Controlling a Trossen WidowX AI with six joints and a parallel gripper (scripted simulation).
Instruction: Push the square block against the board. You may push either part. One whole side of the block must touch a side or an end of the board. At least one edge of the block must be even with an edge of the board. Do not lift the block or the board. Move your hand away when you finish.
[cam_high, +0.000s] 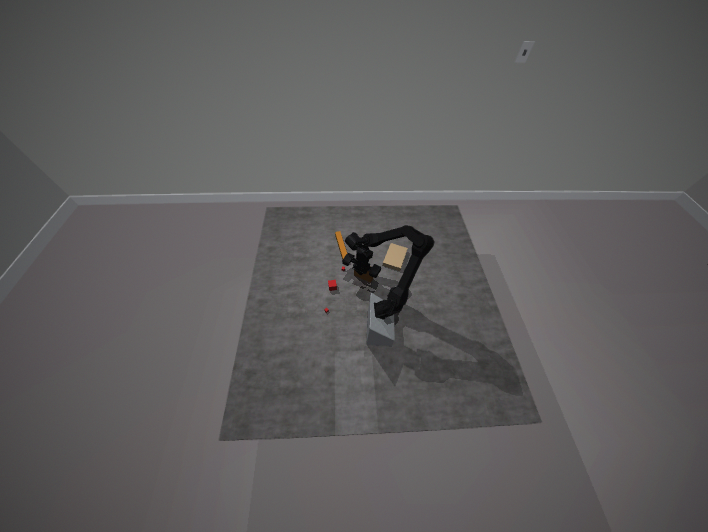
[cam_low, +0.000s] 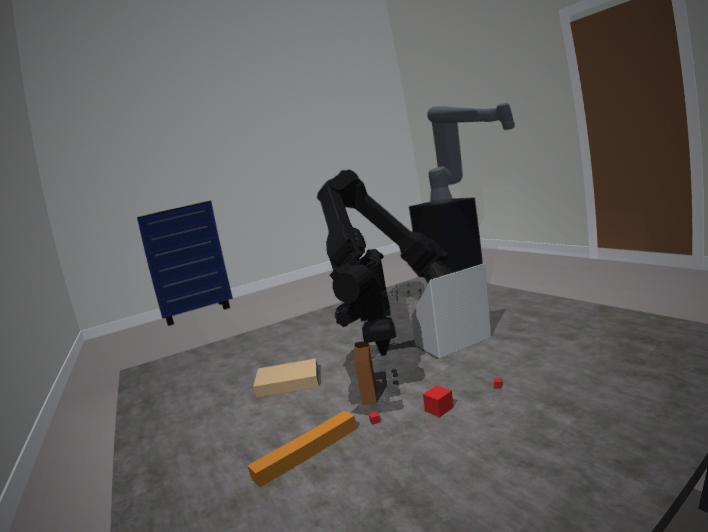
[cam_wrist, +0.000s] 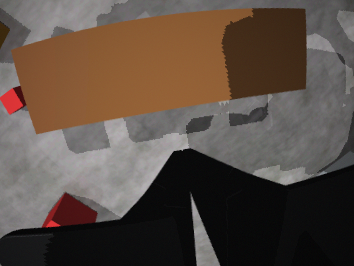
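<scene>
A tan, squarish flat block (cam_high: 395, 256) (cam_low: 286, 378) lies on the mat. A long orange bar (cam_high: 341, 244) (cam_low: 303, 447) lies apart from it. A brown block (cam_high: 362, 276) (cam_low: 365, 377) (cam_wrist: 130, 70) stands on a narrow side between the tan block and a red cube (cam_high: 332, 284) (cam_low: 437, 400) (cam_wrist: 74, 211). Which of these are the square block and the board is not certain from the frames. My gripper (cam_low: 383, 350) (cam_wrist: 182, 158) is shut and empty, pointing down beside the brown block's upper part. Its tips are hidden in the top view, and contact with the brown block cannot be told.
One tiny red cube (cam_high: 343, 268) (cam_low: 374, 418) (cam_wrist: 12, 101) lies near the brown block and the orange bar's end. Another tiny red cube (cam_high: 326, 310) (cam_low: 497, 383) lies farther off. The pale pedestal (cam_high: 380, 327) (cam_low: 464, 311) under my arm stands on the grey mat (cam_high: 286, 377) (cam_low: 543, 457).
</scene>
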